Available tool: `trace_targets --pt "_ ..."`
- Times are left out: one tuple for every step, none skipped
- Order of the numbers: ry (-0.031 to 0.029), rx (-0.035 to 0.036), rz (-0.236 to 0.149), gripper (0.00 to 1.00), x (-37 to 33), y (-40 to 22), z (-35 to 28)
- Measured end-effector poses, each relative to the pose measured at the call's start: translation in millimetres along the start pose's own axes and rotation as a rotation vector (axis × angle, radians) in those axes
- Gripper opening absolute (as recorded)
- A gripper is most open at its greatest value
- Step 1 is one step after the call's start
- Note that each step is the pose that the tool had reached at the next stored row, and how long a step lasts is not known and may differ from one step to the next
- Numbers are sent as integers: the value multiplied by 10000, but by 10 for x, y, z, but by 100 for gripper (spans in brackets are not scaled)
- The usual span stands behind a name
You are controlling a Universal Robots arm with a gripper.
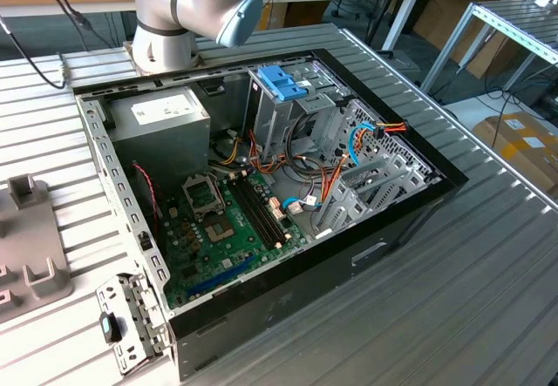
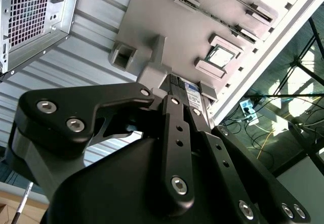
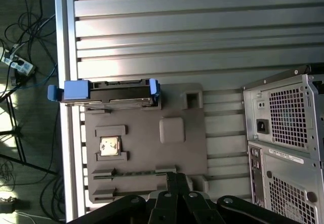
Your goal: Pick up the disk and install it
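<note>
At the exterior view's left of the computer case point(image 1: 349, 255), a grey holder tray point(image 1: 35, 264) lies on the slatted metal table point(image 1: 453, 299), and a small metal bracket point(image 1: 131, 321) lies near the case's front corner. The case lies open on its side. Inside it, from the exterior view's left, are the grey power supply point(image 1: 161, 120), the green circuit board point(image 1: 218, 229), and a metal drive cage point(image 1: 279, 120) with a blue clip point(image 1: 283, 83) on top. Behind the case stands the base of the arm point(image 1: 192, 11). Well off at the exterior view's right of the case, a cardboard box point(image 1: 523, 142) sits on the floor.

In the first wrist view the disk point(image 3: 109, 93) stands on its edge in a slot at one end of the tray point(image 3: 172, 158), its blue carrier showing at both ends. It is well apart from the back of the case point(image 3: 283, 133), with bare table slats between them. A small square chip point(image 3: 109, 146) rests in a pocket of the tray just beside the disk. The gripper point(image 3: 177, 176) hangs high over the middle of the tray, apart from the disk, and its tips look drawn together with nothing between them.
</note>
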State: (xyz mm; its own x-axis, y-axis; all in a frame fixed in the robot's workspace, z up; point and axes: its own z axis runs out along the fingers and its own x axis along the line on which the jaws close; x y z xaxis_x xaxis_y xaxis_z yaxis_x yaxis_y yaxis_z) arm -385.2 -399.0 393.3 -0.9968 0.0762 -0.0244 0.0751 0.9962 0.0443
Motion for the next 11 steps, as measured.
trace_targets --pt "-1 0 0 11 4 0 0" --pt "-1 -1 0 11 8 0 0" --pt "-1 0 0 11 12 -1 0" --pt "-1 -1 0 11 21 -2 0" --pt "0 0 0 11 31 -2 -1" --pt "-1 0 0 11 45 -3 -1" --pt "0 0 0 11 69 -5 -2" --pt "0 -1 0 11 103 -8 -2" --pt "-1 -1 0 11 110 -8 -3" --pt "-1 -1 1 11 116 -9 -3" --pt "0 0 0 11 120 -9 -3"
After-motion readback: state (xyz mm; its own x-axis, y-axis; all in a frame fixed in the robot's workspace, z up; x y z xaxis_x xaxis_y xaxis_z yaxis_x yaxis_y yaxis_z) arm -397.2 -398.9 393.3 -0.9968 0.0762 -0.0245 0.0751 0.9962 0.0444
